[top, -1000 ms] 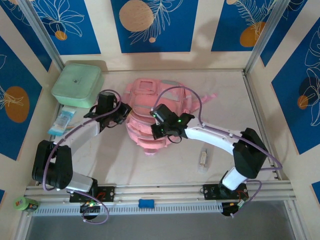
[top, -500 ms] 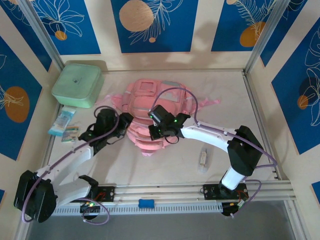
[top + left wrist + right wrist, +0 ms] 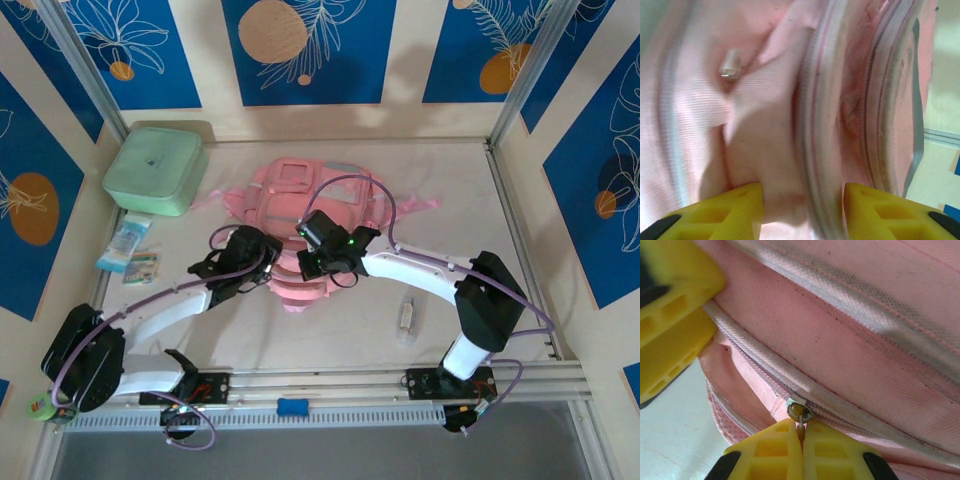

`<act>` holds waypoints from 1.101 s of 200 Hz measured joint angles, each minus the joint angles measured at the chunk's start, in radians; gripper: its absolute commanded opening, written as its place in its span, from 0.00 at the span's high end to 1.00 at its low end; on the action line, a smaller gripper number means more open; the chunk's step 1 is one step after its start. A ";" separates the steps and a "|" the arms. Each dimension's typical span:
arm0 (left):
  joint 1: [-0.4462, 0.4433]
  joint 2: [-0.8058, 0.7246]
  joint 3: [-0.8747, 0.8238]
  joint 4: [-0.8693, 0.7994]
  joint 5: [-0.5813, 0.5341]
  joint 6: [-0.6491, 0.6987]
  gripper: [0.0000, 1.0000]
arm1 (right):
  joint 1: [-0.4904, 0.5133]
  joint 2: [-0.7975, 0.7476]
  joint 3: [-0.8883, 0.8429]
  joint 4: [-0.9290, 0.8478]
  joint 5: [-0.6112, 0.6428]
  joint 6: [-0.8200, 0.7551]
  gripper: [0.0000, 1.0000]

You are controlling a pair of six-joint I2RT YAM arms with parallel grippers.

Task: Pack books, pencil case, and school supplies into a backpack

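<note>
The pink backpack point(image 3: 290, 190) lies in the middle of the worktop point(image 3: 340, 335), with both arms reaching in to its near edge. The right hand point(image 3: 801, 440) is pinched tight on the small metal zip pull point(image 3: 800, 412) of a zipper that runs along the pink fabric. Its two yellow fingers point(image 3: 765, 452) meet around the tab. The left hand point(image 3: 802, 202) is spread wide, its fingers standing apart with a fold of backpack fabric and a zipper band between them. In the right wrist view the left hand's yellow fingers sit just beside the same seam, up and to the left of the pull.

A slim stick in a clear wrapper point(image 3: 407, 316) lies on the worktop to the right of the backpack, well apart from it. A mint-green lidded box point(image 3: 155, 168) sits in the far left corner, with pale blue packets point(image 3: 128, 245) just in front of it.
</note>
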 measured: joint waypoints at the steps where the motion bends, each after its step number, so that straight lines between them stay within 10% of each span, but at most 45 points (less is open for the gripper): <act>1: -0.001 0.003 0.002 0.000 -0.003 0.000 0.58 | 0.000 0.000 0.000 0.000 0.001 0.000 1.00; 60: -0.034 0.103 0.061 0.028 -0.061 -0.049 1.00 | -0.002 0.000 -0.003 -0.008 0.030 0.001 1.00; 132: 0.021 0.061 0.060 0.020 -0.024 0.046 1.00 | -0.002 -0.026 -0.040 -0.042 0.092 0.018 1.00; 220: 0.264 -0.031 0.056 -0.082 0.272 0.285 1.00 | -0.135 -0.184 -0.181 -0.063 0.102 0.005 1.00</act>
